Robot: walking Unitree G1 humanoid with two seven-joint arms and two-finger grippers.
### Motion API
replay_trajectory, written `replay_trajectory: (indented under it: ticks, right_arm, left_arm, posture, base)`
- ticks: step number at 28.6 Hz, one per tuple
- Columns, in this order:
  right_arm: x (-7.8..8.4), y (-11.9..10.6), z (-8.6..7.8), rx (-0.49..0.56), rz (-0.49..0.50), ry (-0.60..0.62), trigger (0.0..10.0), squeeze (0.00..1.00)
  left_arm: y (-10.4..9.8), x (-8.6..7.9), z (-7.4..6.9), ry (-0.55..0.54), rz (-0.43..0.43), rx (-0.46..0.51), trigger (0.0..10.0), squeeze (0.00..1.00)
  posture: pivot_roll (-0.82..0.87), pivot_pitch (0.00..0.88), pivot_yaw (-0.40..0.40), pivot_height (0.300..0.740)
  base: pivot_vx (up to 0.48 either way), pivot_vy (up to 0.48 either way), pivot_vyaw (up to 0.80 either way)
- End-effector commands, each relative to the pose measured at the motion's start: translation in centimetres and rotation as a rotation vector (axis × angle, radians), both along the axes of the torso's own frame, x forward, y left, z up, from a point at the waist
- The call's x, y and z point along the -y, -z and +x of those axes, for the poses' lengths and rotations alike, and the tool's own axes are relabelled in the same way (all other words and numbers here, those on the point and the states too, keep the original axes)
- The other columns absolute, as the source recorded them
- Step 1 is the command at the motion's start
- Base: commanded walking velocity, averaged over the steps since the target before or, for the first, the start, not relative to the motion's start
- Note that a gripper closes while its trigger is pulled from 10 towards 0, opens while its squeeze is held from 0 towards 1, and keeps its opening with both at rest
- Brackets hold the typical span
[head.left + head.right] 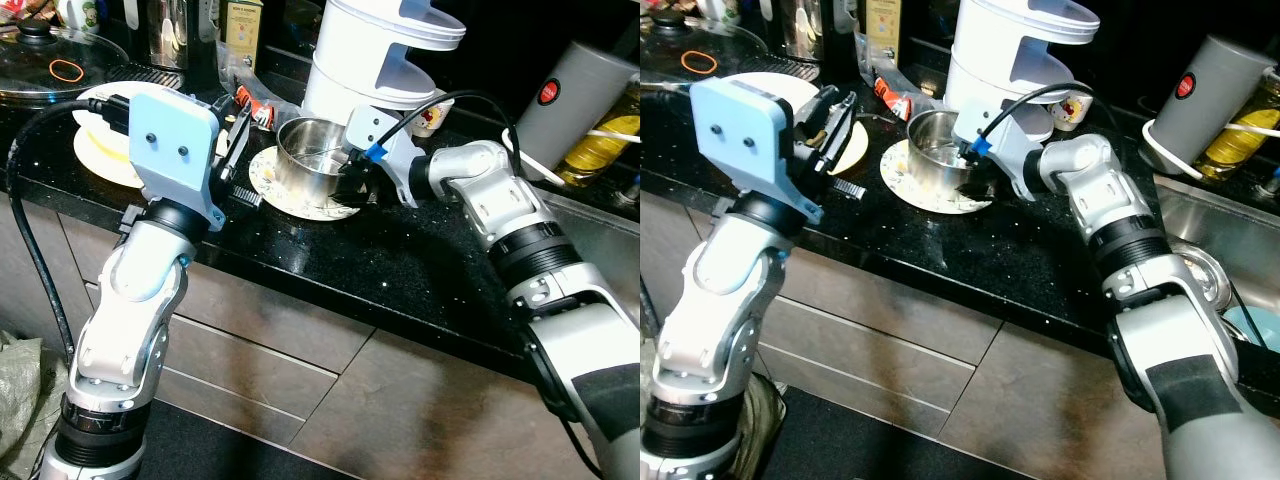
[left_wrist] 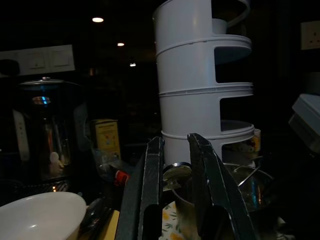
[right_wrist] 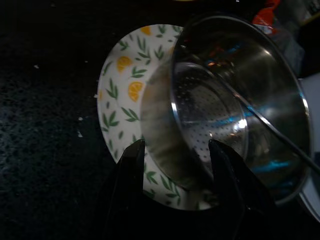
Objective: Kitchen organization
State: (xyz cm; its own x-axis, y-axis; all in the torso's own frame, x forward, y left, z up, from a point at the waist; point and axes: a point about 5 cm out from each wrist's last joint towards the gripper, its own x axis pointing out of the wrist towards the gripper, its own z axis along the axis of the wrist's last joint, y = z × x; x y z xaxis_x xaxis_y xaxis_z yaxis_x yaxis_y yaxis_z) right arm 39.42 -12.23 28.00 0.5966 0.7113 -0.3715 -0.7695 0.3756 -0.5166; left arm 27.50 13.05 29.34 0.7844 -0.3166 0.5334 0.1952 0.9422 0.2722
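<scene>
Head views: a steel pot (image 1: pixel 312 160) stands on a plate with a lemon pattern (image 1: pixel 268 175) on the black counter (image 1: pixel 400 265), just in front of a tall white tiered rack (image 1: pixel 385 60). The right gripper (image 1: pixel 352 180) is at the pot's near rim. The left gripper (image 1: pixel 840 120) is raised above the counter beside a white bowl (image 1: pixel 95 150), apart from the pot.

Left wrist view: its two fingers (image 2: pixel 150 185) stand a little apart with nothing between them, aimed toward the rack (image 2: pixel 200 75) and the pot (image 2: pixel 245 185).

Right wrist view: the two fingers (image 3: pixel 132 165) are spread wide, one on each side of the pot's wall (image 3: pixel 240 100) near the rim, above the plate (image 3: pixel 125 85); whether they press it I cannot tell
</scene>
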Motion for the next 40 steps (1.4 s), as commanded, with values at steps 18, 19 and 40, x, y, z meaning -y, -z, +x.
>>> replay_trajectory:
  ticks: [18, 19, 40]
  right_arm:
    - [-3.2, 2.8, -0.4, -0.037, -0.231, -0.094, 10.0, 0.0]
    - [-3.2, 2.8, -0.4, -0.035, -0.232, -0.093, 10.0, 0.0]
    - [-2.6, 1.7, 0.3, 0.043, -0.056, 0.021, 0.0, 0.0]
  left_arm:
    - [0.0, 0.4, -0.2, 0.005, 0.0, -0.004, 10.0, 0.0]
    - [0.0, 0.4, -0.2, 0.005, 0.0, -0.005, 10.0, 0.0]
    - [0.0, 0.6, -0.1, 0.016, -0.004, -0.003, 10.0, 0.0]
  posture:
    - [0.18, 0.033, -0.243, 0.74]
    - [0.18, 0.033, -0.243, 0.74]
    - [0.18, 0.016, -0.237, 0.74]
  base:
    - [0.0, 0.0, 0.0]
    - [0.0, 0.0, 0.0]
    - [0.0, 0.0, 0.0]
